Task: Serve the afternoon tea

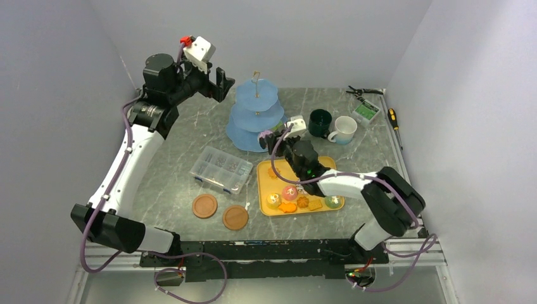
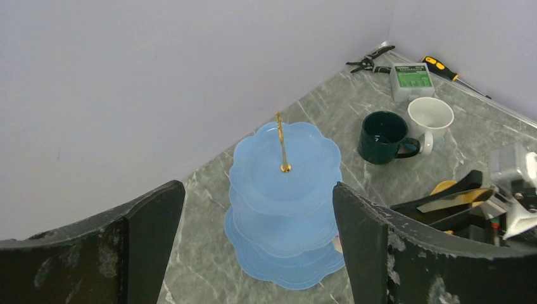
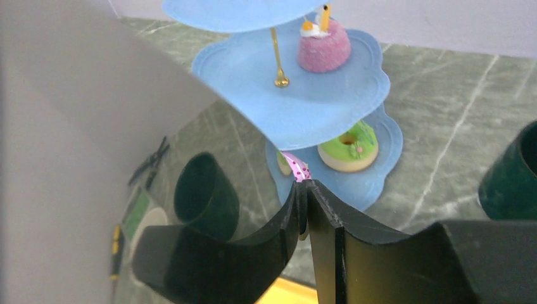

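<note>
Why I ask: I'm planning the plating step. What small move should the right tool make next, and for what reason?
Probably ease the right tool slightly forward and down, then open it fully. It looks half open by a pink sprinkled treat just at the near rim of the stand's bottom tier, and bare blue surface remains there beside the green doughnut.

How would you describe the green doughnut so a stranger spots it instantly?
Find the light-blue three-tier stand on the grey table. On its bottom tier sits a ring doughnut iced lime green; the domed cake on the tier above is pink.
</note>
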Tool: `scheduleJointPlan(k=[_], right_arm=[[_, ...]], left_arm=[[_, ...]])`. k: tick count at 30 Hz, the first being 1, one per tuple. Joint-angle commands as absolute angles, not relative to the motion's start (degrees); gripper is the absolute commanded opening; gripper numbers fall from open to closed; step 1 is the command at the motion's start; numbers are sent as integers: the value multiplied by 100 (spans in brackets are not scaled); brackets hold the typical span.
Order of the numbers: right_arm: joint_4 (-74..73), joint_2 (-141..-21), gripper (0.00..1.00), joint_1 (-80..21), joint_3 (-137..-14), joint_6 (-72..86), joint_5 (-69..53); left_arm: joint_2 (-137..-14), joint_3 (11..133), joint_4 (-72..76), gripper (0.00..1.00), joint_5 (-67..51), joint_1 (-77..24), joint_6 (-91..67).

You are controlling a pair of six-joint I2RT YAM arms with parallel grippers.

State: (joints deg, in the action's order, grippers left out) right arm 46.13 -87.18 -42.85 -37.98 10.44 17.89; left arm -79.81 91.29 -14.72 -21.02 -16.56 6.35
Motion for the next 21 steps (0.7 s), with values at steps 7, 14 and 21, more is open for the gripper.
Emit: scheduleJointPlan(k=[7, 14, 21], right_arm=[[5820, -9689, 56, -4269, -4450, 1083, 1716], [5983, -10053, 57, -4096, -4483, 1141, 1794], [6034, -10303, 61, -3815, -4509, 1221, 1704]], left_arm=[[-7633, 8971, -1487, 93, -2060, -1566, 677], [-7649, 8913, -1467, 93, -2073, -1549, 703], [-7697, 8877, -1433, 93, -2048, -1538, 699]])
